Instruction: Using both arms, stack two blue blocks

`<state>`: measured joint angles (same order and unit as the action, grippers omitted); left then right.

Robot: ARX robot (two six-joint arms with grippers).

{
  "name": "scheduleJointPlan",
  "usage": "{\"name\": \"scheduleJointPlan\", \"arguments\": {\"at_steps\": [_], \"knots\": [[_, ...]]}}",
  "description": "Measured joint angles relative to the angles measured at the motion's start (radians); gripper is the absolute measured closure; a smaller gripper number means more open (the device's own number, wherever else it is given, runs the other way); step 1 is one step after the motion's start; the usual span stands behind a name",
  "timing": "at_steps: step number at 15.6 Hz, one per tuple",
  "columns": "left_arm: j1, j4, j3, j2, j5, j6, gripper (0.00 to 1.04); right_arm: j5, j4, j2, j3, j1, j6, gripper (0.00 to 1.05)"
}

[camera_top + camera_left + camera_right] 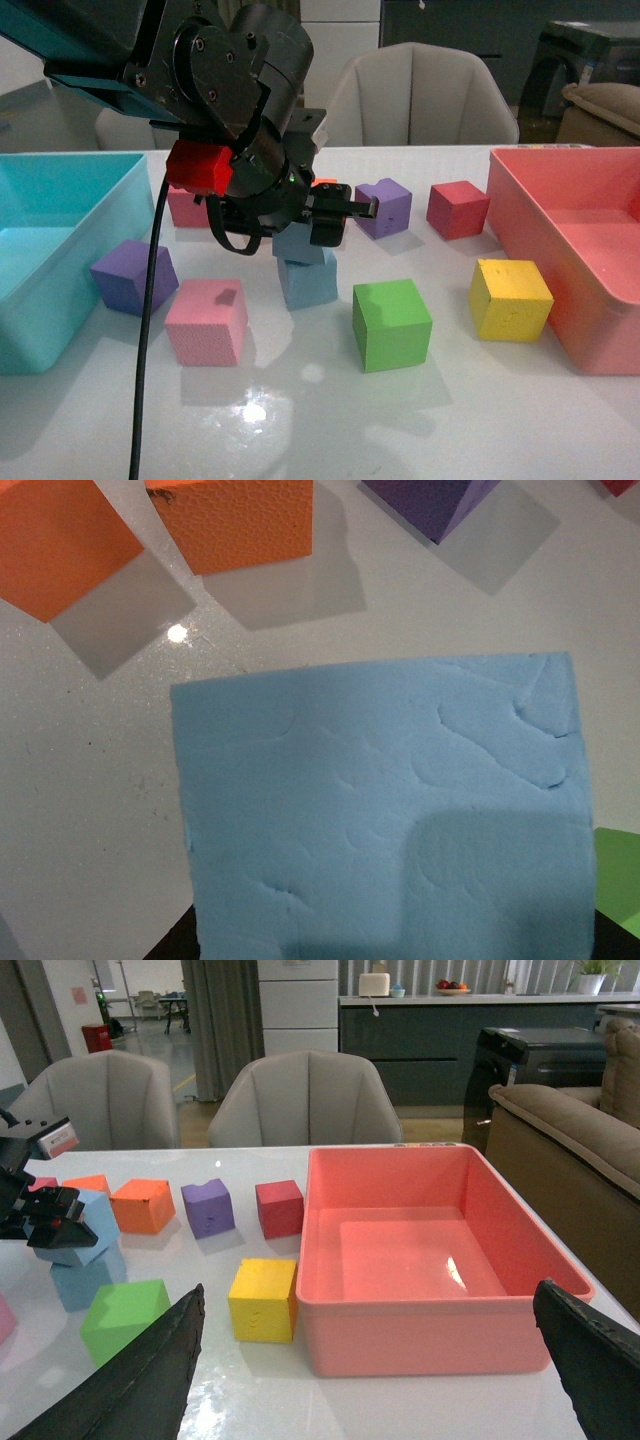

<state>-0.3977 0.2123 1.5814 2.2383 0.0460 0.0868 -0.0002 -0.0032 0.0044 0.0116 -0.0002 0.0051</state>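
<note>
L end effector (306,230) clamped on upper blue block (300,247), tilted atop lower blue block (308,283); R end effector (370,1295) wide open, empty.

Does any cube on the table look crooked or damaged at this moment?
Yes. The upper blue block sits twisted and tilted on the lower blue block, so their edges do not line up. The farther purple cube also has a small notch in its top edge.
</note>
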Motion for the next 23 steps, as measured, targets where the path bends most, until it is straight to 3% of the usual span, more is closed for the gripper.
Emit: {"name": "scheduleJointPlan", "arguments": {"at_steps": [4,9,16,21,23], "knots": [[0.0,-0.003,0.0,0.015,0.013,0.012,0.56,0.0,0.0,0.0,0.0,0.0,0.0,0.06],[0.002,-0.011,0.004,0.019,0.007,0.018,0.05,0.0,0.0,0.0,0.0,0.0,0.0,0.06],[-0.013,-0.14,-0.079,-0.183,0.013,0.006,0.07,0.0,0.0,0.0,0.0,0.0,0.0,0.06],[-0.058,-0.341,-0.37,-0.552,0.006,-0.049,0.07,0.0,0.0,0.0,0.0,0.0,0.0,0.06],[-0.043,-0.441,-0.539,-0.72,0.063,-0.125,0.07,0.0,0.0,0.0,0.0,0.0,0.0,0.06]]}}
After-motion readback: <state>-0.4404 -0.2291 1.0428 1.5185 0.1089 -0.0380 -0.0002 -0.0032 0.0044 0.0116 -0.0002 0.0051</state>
